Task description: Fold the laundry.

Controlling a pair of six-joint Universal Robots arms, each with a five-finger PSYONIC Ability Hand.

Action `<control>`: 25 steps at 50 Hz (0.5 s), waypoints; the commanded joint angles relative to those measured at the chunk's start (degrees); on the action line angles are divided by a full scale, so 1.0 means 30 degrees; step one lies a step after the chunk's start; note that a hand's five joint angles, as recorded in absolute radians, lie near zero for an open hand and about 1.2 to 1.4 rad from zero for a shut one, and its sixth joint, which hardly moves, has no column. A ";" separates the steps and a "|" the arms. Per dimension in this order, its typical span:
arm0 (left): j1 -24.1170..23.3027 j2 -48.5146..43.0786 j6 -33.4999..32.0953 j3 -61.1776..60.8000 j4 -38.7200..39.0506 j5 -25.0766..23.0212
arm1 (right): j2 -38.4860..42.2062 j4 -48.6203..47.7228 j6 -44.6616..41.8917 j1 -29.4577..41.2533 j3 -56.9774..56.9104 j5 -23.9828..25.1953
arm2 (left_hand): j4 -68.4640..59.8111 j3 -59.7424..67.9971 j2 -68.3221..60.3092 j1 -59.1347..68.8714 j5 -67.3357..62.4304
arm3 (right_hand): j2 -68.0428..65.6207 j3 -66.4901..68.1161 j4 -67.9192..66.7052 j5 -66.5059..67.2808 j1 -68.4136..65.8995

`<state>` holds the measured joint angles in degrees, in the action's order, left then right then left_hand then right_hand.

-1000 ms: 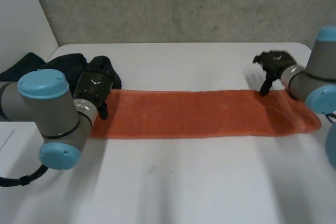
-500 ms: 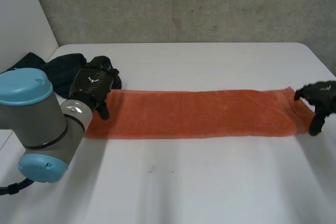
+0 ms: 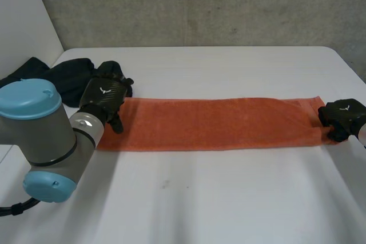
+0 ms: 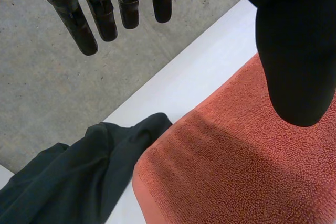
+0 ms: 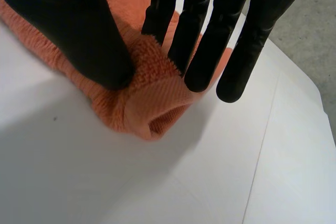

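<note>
A long orange towel (image 3: 211, 123) lies flat across the white table (image 3: 217, 198) from left to right. My left hand (image 3: 106, 96) hovers over its left end, near the far corner, open with its fingers (image 4: 105, 14) straight and the thumb (image 4: 296, 51) above the cloth (image 4: 226, 177). My right hand (image 3: 342, 117) is at the towel's right end. There its thumb (image 5: 73, 30) and fingers (image 5: 210, 40) pinch a bunched fold of the towel's edge (image 5: 152, 103) between them.
A heap of dark clothing (image 3: 63, 75) lies at the table's far left, just behind my left hand, and a dark garment (image 4: 79, 171) touches the towel's far left corner. A concrete wall stands behind the table.
My right hand moved from the towel's far edge out to its right end and closed on the cloth, bunching that end. My left hand stayed over the left end.
</note>
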<state>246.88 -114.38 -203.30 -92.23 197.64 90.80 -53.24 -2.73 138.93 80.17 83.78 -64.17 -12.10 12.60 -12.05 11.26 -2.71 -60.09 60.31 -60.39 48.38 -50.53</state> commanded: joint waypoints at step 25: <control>-0.0056 0.0305 -0.0027 -0.0341 0.0038 0.0028 | -0.1644 -0.0057 -0.5061 -0.4171 -0.2087 -0.3280 | 0.0701 -0.0868 0.0684 -0.0420 0.0902 | -0.6636 0.6563 -0.6537 0.7207 -0.9822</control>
<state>246.84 -113.54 -203.35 -93.22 197.75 90.80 -57.06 -2.61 126.78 66.04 78.29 -73.43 -12.10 12.60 -12.05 11.26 -2.71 -67.49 67.31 -68.07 56.27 -56.11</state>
